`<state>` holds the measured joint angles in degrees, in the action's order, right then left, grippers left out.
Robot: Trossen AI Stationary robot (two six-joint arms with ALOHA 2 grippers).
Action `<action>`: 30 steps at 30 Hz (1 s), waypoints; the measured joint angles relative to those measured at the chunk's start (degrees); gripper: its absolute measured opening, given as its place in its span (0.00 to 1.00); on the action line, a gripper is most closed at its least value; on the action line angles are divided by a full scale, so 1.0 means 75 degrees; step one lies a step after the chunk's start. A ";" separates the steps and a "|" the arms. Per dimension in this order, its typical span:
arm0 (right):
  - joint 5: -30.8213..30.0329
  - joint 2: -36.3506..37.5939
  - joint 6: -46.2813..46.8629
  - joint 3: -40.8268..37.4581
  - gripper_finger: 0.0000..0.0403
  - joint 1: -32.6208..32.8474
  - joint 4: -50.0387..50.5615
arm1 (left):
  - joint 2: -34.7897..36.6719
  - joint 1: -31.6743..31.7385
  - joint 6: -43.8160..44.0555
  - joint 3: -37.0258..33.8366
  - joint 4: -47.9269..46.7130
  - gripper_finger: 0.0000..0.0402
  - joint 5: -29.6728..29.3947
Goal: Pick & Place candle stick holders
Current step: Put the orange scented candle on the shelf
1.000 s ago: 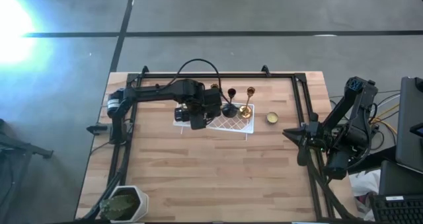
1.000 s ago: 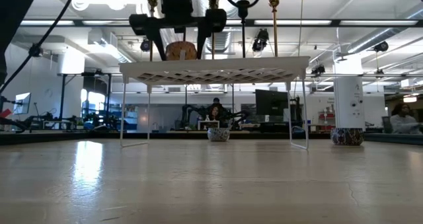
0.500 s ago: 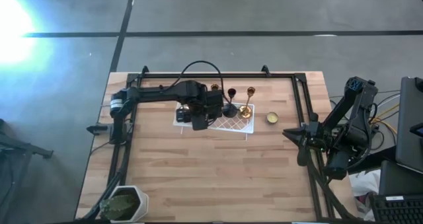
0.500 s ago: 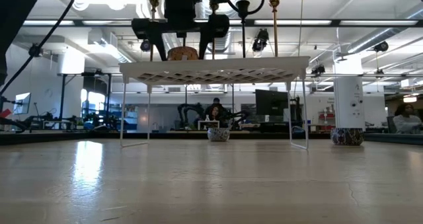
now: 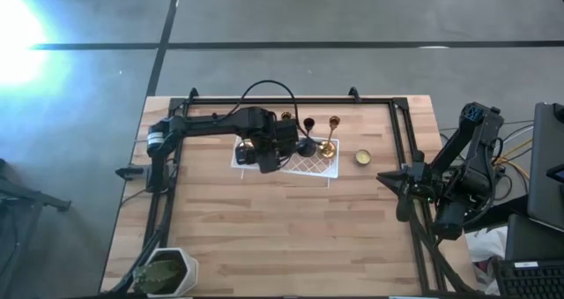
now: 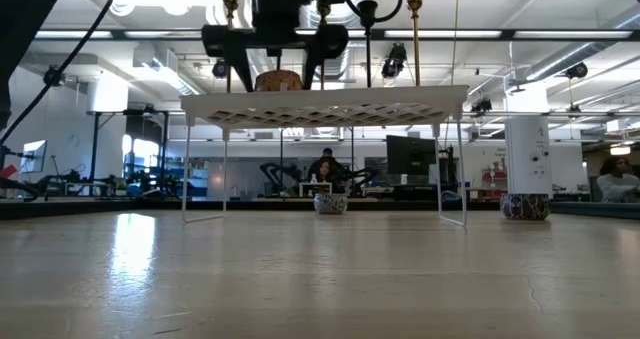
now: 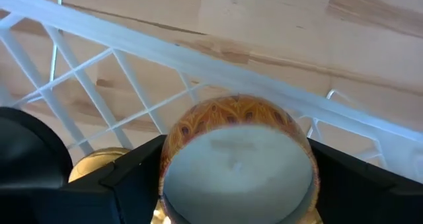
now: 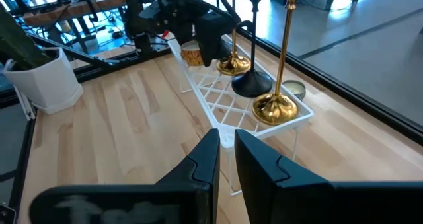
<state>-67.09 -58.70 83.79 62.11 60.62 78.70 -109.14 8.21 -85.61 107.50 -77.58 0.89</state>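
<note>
- At least four slim-stemmed candle stick holders upright on the white wire lattice tray [image 5: 310,166], near the far edge of the tabletop [image 5: 282,237], about midway between its left and right edges.
- Shiny gold candle stick holder [image 5: 329,145] at the tray's right end, round base on the lattice, little cup on top.
- Black candle stick holder [image 5: 307,144] just beside it to the left, bases close together.
- Second gold candle stick holder [image 8: 231,64] farther left, partly hidden behind the left arm; base visible in the right wrist view.
- Low round candle [image 7: 236,159] with an orange-patterned wall and pale top at the tray's left end, resting on the lattice.
- Left end effector [image 6: 275,47] over the tray's left end, fingers spread wide, one on each side of the round candle; contact with it not clear.
- Low round pale-yellow tealight candle [image 5: 362,158] on the bare wood just right of the tray.
- Right end effector [image 8: 227,159] well apart at the tabletop's right edge, fingers drawn together, nothing between them.
- White pot with a green plant [image 5: 166,272] at the near left corner.
</note>
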 joint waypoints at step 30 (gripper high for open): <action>0.0000 0.0000 -0.0001 0.0000 0.11 0.0000 -0.0024 | 0.0003 -0.0037 0.0744 0.0082 -0.0067 0.91 -0.0333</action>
<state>-67.09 -58.70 83.78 62.11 60.62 78.52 -109.12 7.93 -80.03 108.12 -78.08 -1.61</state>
